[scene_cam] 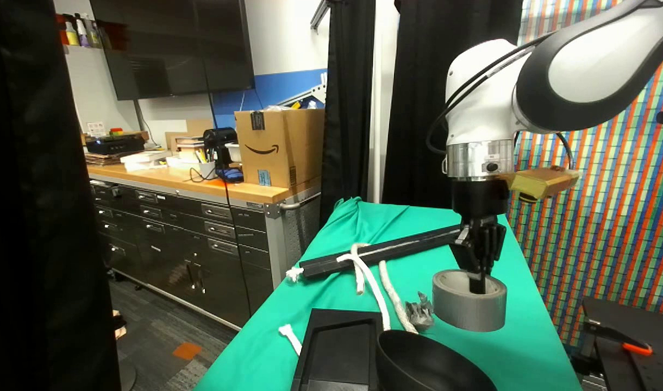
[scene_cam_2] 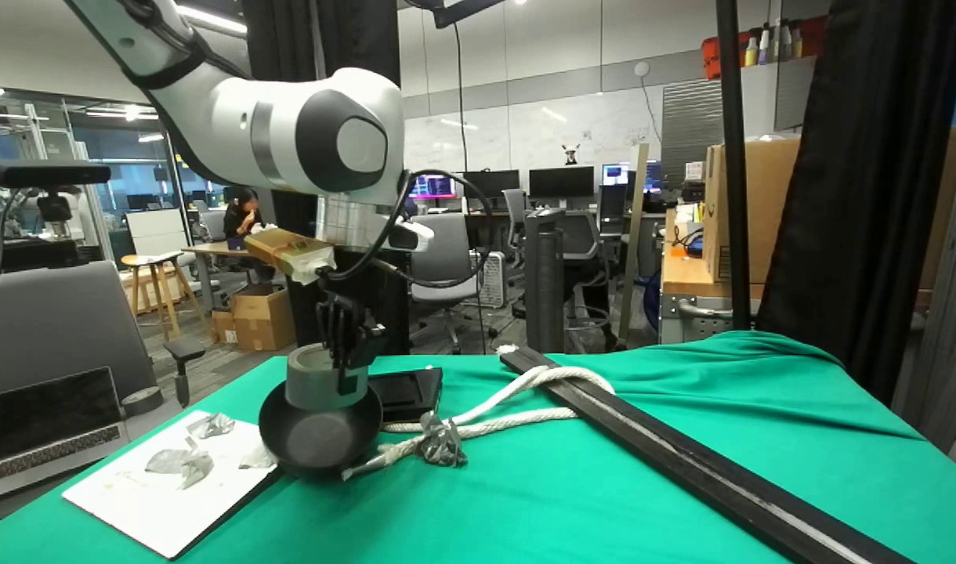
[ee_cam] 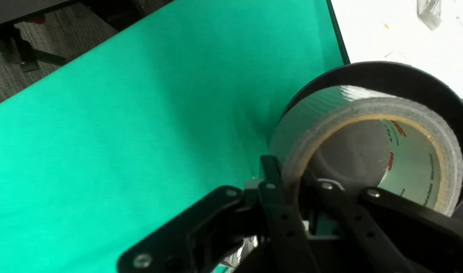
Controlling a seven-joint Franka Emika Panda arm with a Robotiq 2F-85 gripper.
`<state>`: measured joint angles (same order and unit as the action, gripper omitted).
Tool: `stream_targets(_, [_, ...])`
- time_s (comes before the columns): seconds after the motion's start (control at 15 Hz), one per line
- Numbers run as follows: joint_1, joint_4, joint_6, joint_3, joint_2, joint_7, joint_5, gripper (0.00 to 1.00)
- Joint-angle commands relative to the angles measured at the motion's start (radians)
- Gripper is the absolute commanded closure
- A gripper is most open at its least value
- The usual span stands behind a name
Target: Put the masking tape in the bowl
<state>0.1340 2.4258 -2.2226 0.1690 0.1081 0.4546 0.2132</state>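
The masking tape is a wide grey roll with a tan inner edge. It shows in both exterior views point(scene_cam: 464, 312) point(scene_cam_2: 315, 392) and in the wrist view point(ee_cam: 449, 159). My gripper point(scene_cam: 477, 285) is shut on the roll's wall, one finger inside the hole and one outside, as the wrist view point(ee_cam: 288, 178) shows. The roll hangs in the air, hole facing up. The black bowl point(scene_cam: 426, 361) stands on the green cloth below it. In an exterior view the roll overlaps the bowl point(scene_cam_2: 321, 450). In the wrist view the bowl point(ee_cam: 398, 72) shows around and through the roll.
A black tray point(scene_cam: 342, 347) stands beside the bowl. White rope point(scene_cam: 372, 285) crosses a long black beam point(scene_cam_2: 682, 462). Crumpled grey tape point(scene_cam_2: 442, 442) lies near the bowl. A white board point(scene_cam_2: 204, 501) with grey scraps lies at the bowl's other side.
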Motion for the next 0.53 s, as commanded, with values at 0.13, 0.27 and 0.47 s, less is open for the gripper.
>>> stream_targets(0.13, [0.043, -0.001, -0.051, 0.042, -0.016, 0.038, 0.057, 0.87])
stream_targets(0.27, [0.058, -0.005, -0.079, 0.053, -0.031, 0.032, 0.086, 0.87])
stream_targets(0.47, [0.076, -0.012, -0.138, 0.068, -0.057, 0.024, 0.120, 0.87])
